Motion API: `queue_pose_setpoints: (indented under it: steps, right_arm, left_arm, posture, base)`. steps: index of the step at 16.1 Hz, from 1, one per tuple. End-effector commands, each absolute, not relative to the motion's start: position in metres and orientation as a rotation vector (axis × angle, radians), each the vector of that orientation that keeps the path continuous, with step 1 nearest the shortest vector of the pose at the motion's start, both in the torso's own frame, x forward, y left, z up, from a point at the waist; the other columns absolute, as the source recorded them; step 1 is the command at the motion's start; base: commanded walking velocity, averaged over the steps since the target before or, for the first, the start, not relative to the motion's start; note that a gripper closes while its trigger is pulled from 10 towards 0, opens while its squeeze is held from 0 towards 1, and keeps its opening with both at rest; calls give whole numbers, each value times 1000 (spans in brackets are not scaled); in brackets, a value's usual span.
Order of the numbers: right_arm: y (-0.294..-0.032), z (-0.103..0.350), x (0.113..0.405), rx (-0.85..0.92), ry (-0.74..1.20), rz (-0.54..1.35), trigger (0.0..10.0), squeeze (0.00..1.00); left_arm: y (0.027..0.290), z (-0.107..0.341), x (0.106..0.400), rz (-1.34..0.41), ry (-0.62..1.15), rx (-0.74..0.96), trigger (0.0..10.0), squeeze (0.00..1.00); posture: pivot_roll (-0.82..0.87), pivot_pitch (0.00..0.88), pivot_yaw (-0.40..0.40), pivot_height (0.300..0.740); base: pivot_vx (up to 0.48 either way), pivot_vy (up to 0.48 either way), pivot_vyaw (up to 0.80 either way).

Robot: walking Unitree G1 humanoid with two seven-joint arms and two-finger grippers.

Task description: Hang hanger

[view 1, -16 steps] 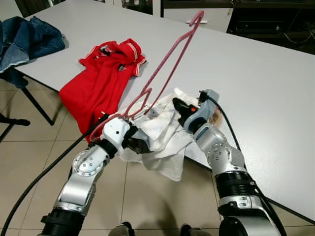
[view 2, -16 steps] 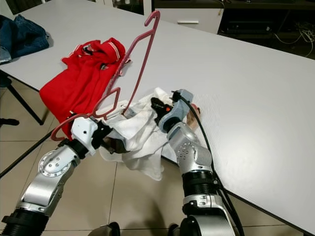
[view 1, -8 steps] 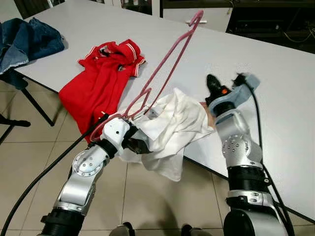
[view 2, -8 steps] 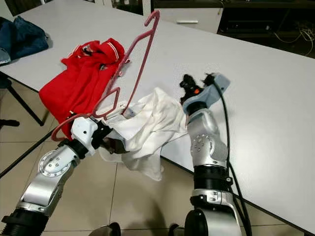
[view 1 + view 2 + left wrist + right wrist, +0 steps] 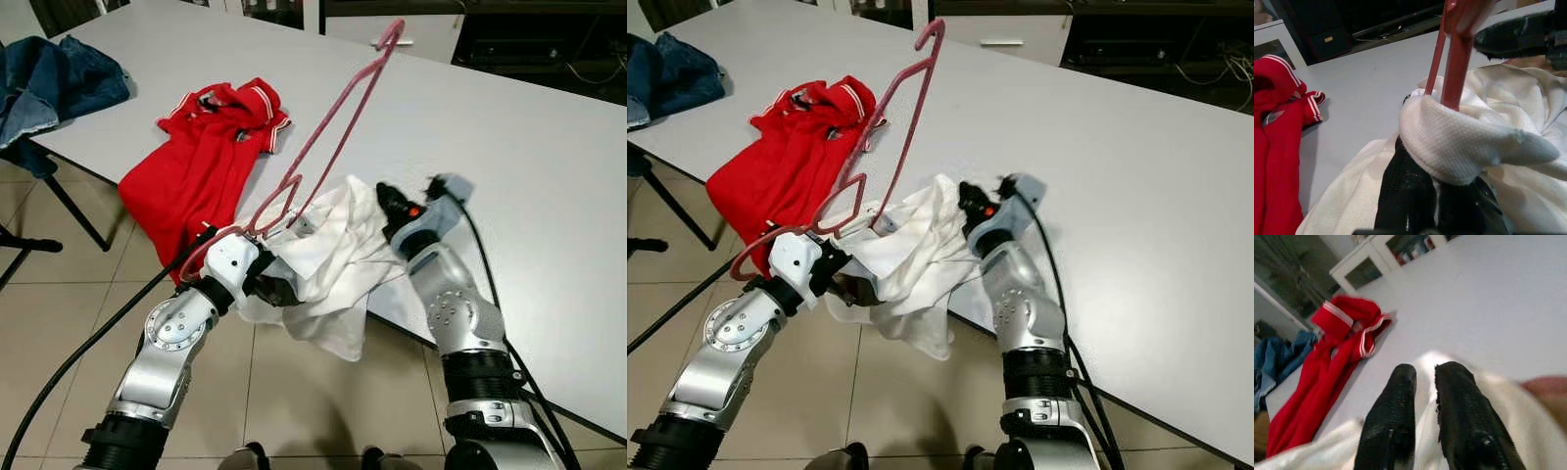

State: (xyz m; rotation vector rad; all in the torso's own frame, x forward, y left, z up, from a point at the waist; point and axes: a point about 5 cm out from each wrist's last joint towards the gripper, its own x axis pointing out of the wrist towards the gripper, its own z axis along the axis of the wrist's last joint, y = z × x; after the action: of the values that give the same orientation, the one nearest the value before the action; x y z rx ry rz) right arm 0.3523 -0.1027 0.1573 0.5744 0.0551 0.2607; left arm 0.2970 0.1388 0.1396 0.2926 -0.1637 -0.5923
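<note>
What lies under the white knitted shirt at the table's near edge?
Under the white knitted shirt the grey table edge shows, and the left gripper holds it with the pink plastic hanger. The gripper's fingertips are covered by cloth.

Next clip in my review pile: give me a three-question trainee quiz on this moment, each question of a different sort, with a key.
1. True or false: the red shirt is draped over the pink hanger.
2. Multiple choice: the left gripper is shut on A) the blue jeans, B) the hanger together with the white shirt, C) nothing.
3. Fill in: the right gripper hovers at the edge of the ____ shirt, on the grey table.

Key: 1 false, the red shirt lies flat on the table beside the hanger. 2 B. 3 white; its fingers stand a narrow gap apart with nothing between them.
</note>
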Motion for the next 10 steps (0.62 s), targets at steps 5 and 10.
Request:
queue_pose_setpoints:
  steps: [5, 10]
  right_arm:
    - [-80, 155, 351, 594, 86, 347, 10000, 1000]
    - [-81, 147, 354, 545, 121, 325, 10000, 1000]
  left_arm:
    - [140, 115, 292, -612, -34, 293, 10000, 0]
    - [140, 115, 292, -612, -34, 293, 10000, 0]
  posture:
    - [78, 168, 68, 740]
    - [80, 169, 67, 740]
  base:
    - [0, 0, 0]
    - [0, 0, 0]
